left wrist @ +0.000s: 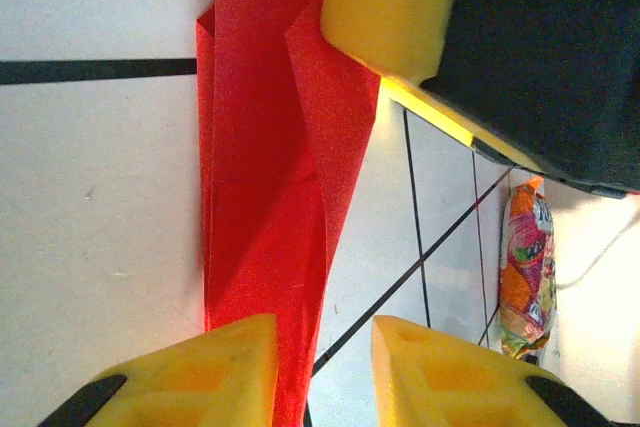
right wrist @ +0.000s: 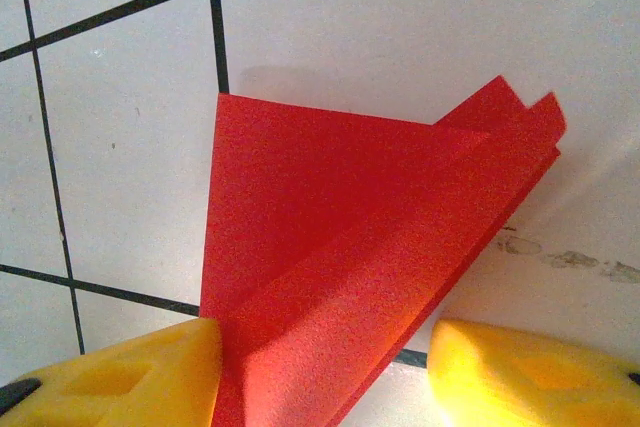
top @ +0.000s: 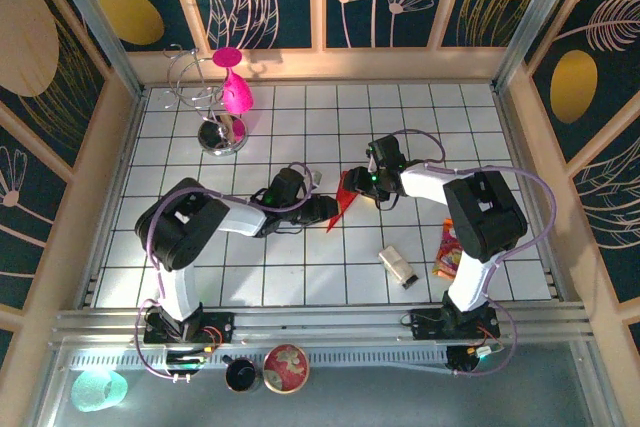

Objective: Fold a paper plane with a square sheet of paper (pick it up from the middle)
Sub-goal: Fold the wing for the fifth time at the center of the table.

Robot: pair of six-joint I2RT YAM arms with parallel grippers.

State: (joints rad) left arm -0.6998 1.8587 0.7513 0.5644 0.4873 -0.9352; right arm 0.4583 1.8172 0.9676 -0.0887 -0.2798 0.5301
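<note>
A matte, bright red, creased paper plane (top: 340, 205) lies mid-frame on the white tiled table (top: 300, 277). Its folds run between the narrowly parted left gripper (left wrist: 320, 332) and the wider-spread right gripper (right wrist: 325, 337).

The paper plane (top: 342, 203) is bright red and plain. It is folded long and thin, with sharp creases and flaps over each other. It is near the middle of the white tiled table (top: 300, 277), pointed tip near-left, wide end farther away.
</note>
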